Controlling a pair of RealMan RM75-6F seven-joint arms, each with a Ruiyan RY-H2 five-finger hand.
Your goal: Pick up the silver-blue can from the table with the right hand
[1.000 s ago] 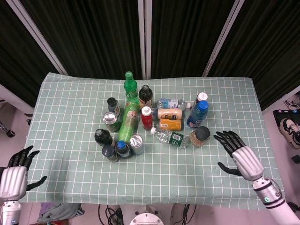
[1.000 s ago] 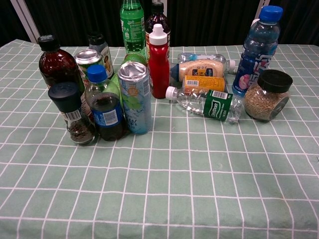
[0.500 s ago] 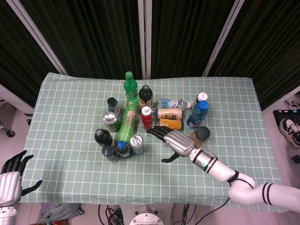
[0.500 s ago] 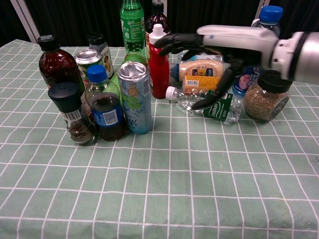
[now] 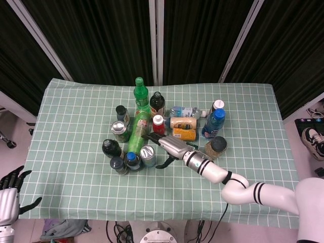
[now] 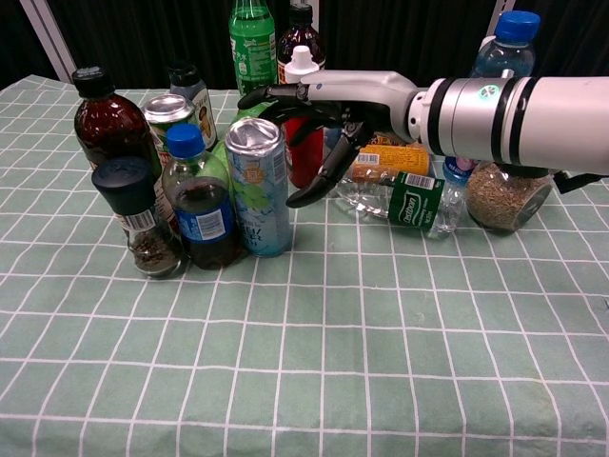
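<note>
The silver-blue can [image 6: 258, 187] stands upright left of centre in the chest view, touching a blue-capped bottle [image 6: 198, 197] on its left side. The right hand [image 6: 328, 116] has crossed the frame from the right edge within the last second and is now just beside the can, fingers spread, thumb low, holding nothing. The left hand [image 5: 9, 188] waits open at the lower left corner of the head view. I judge that only closing remains, though the red bottle [image 6: 303, 119] stands very near.
</note>
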